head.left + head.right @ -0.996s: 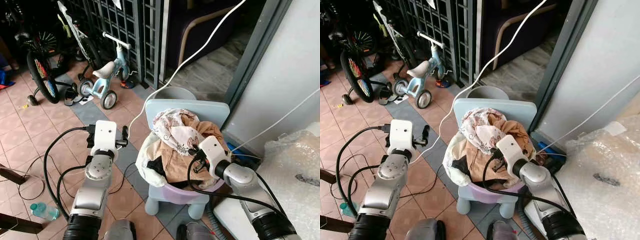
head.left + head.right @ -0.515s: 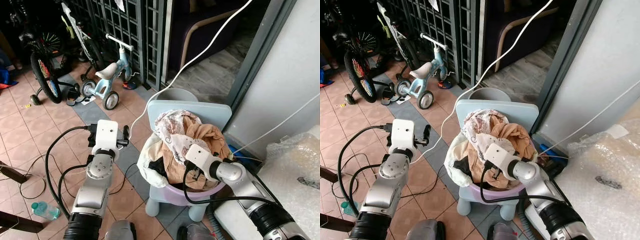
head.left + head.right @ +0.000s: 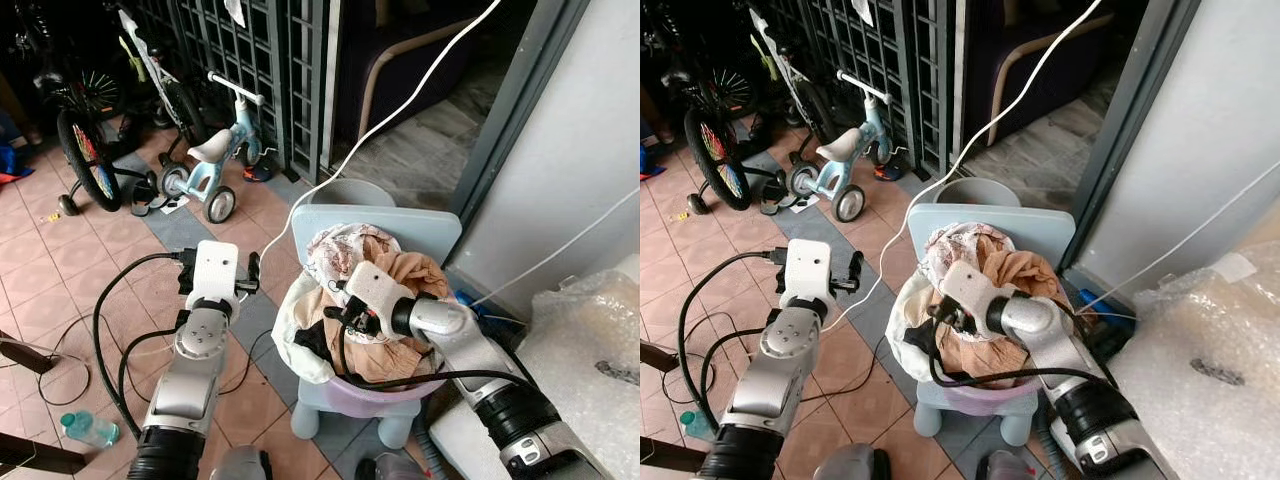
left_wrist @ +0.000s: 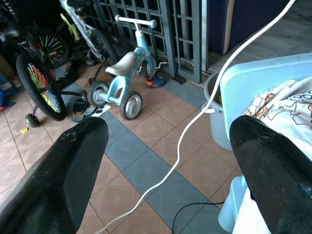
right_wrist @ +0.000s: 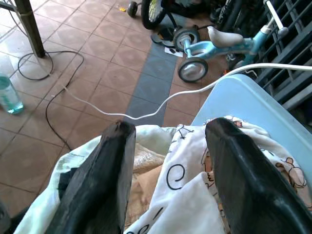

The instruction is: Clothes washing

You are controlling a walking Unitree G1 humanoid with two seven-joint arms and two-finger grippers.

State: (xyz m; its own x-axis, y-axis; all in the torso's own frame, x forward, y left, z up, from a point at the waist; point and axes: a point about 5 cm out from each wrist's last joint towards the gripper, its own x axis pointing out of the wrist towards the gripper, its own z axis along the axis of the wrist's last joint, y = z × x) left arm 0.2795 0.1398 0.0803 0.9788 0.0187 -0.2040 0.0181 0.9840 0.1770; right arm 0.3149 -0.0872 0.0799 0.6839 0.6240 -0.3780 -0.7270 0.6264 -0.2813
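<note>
Right claw (image 5: 165,180) reached across, fingers spread over heaped patterned white and tan clothes (image 3: 375,290) | clothes sat in lilac plastic basin (image 3: 360,392) (on pale-blue chair (image 3: 400,222)) | left claw (image 4: 165,161) raised beside, fingers wide, empty

Clothes (image 3: 375,290) in basin (image 3: 370,392) on chair (image 3: 400,225).

Terracotta tiled floor (image 3: 60,270), black metal gate (image 3: 260,60), small tricycle (image 3: 215,160), grey wall (image 3: 580,150).
</note>
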